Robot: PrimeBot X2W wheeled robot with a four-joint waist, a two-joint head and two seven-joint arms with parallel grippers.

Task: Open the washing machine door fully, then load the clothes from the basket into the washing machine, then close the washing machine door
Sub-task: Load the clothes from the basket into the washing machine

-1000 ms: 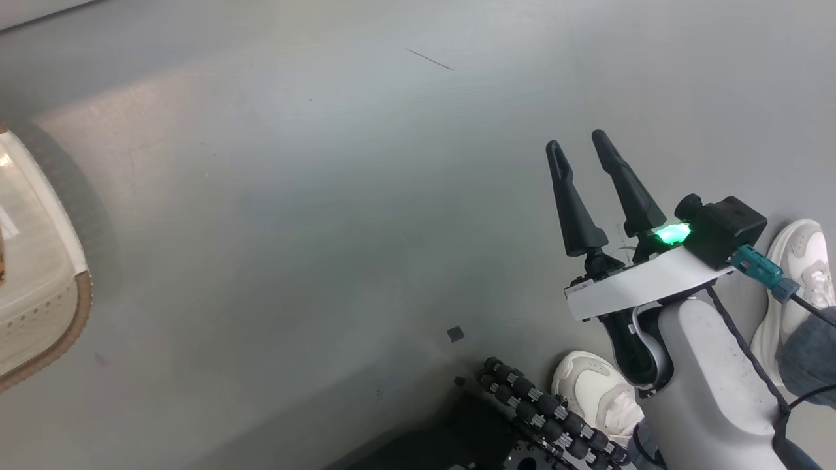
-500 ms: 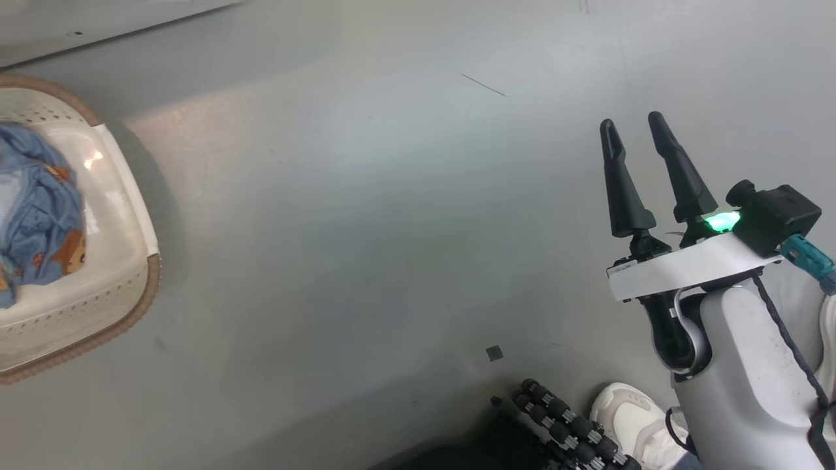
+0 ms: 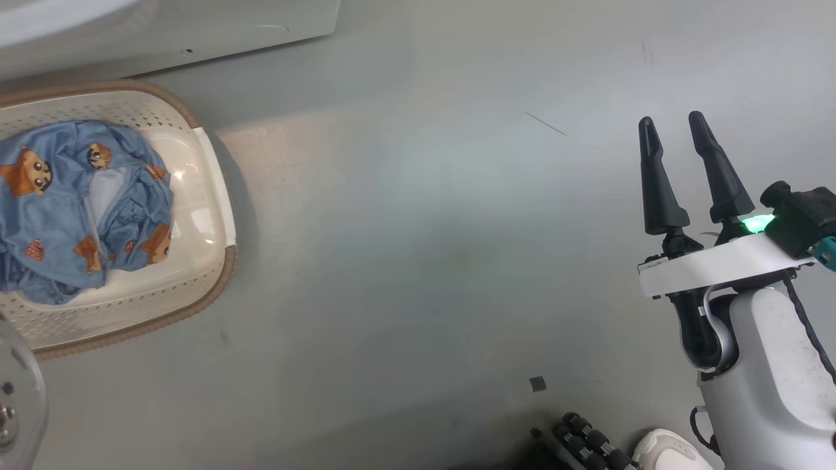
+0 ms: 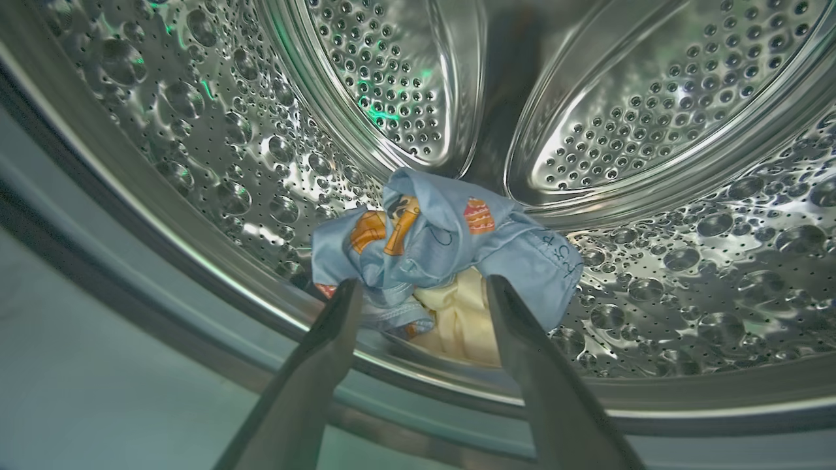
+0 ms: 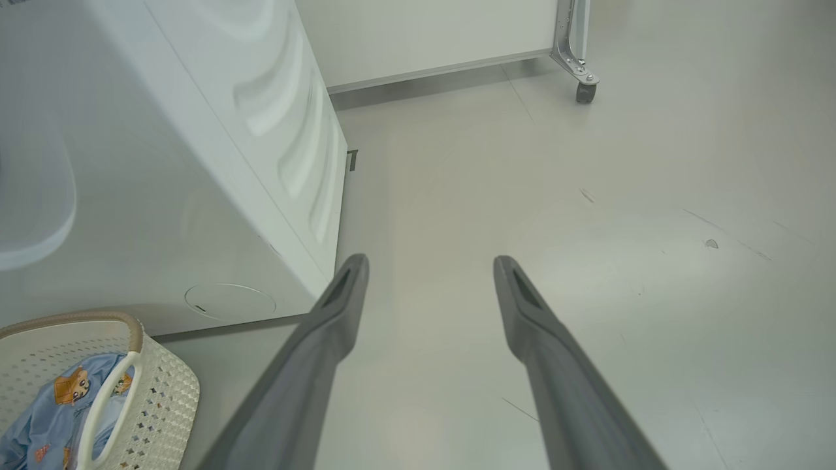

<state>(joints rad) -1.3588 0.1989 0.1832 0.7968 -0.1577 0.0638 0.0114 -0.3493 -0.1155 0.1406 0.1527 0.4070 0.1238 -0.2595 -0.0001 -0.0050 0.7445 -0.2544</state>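
Steel, shiny and perforated, curves all round the left hand [image 4: 423, 284]: this is the drum [image 4: 620, 98] of the big white front-loading washing machine [image 5: 196, 163]. The hand's two long dark fingers stand apart with nothing between them. Just beyond their tips, low in the drum, lies a bunched garment [image 4: 457, 228] of soft light-blue fabric with orange-brown prints and a cream patch; whether the tips touch it I cannot tell.

The right hand [image 3: 671, 119] hangs over the bare grey floor [image 3: 418, 261], its fingers likewise spread and empty. Well off to its left, on the floor close against the machine's front, sits the small cream-white perforated plastic basket [image 3: 144, 307] with a brown woven-look rim. More of the clothes [image 3: 72, 209], the same blue bear-print fabric, lie heaped inside it. Below the basket in the head view shows what is probably the washing machine door [image 3: 16, 405], a curved piece of clear glass, though too little is visible to be sure. Behind the right hand's wrist, a person's white shoe [image 3: 666, 450] rests on the floor.
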